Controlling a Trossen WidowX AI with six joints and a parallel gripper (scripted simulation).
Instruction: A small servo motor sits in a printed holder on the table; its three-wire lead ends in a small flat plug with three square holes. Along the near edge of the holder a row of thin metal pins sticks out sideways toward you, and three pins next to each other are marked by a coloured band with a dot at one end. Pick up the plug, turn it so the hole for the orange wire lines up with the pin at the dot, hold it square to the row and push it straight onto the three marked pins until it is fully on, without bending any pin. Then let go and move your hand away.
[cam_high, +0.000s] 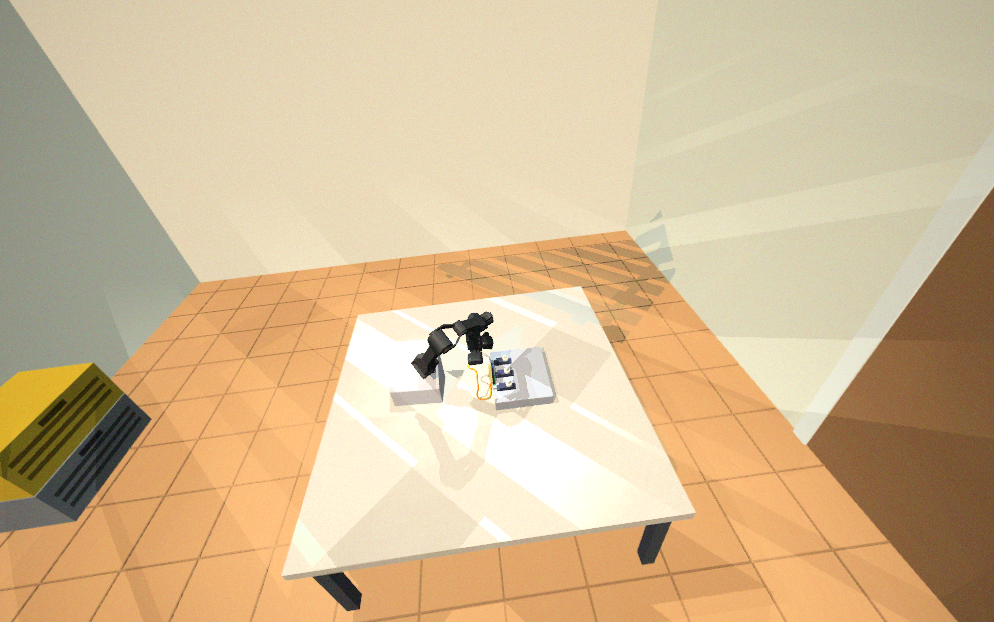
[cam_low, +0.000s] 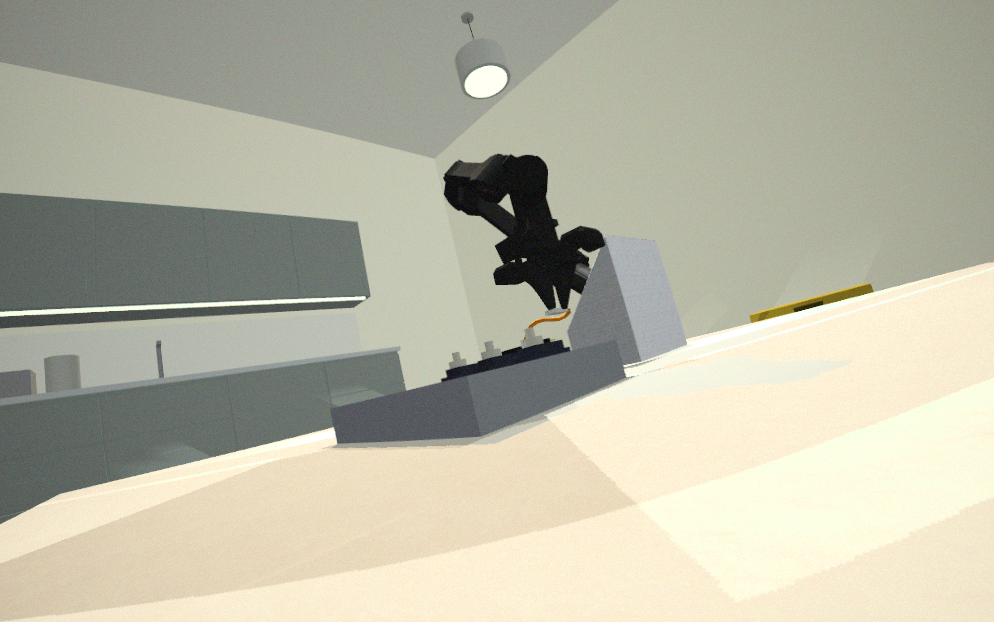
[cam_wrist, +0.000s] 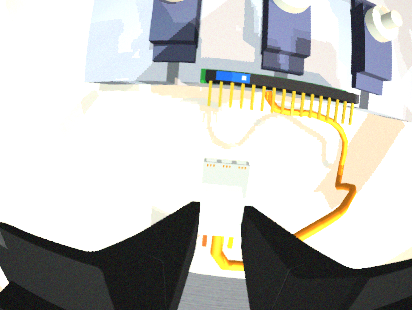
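My gripper (cam_wrist: 221, 212) (cam_low: 558, 308) is shut on the white flat plug (cam_wrist: 226, 175), held raised, with its holes facing the pin row. In the wrist view, the thin gold pins (cam_wrist: 252, 97) stick out from the holder (cam_wrist: 115, 30) (cam_high: 538, 381) (cam_low: 542, 388) towards the plug, with a gap between. A blue band (cam_wrist: 227, 77) marks pins near the row's left end, its white dot (cam_wrist: 244, 78) at the band's right end. The plug's orange wire end (cam_wrist: 204, 240) is on the right. The lead (cam_wrist: 345, 145) (cam_low: 546, 319) curves around the right and passes by the pins.
Three dark blue servos with white horns sit in the holder, the middle one (cam_wrist: 286, 42) behind the row. A pale block (cam_high: 416, 388) (cam_low: 623, 308) stands at the arm's base on the table (cam_high: 410, 513).
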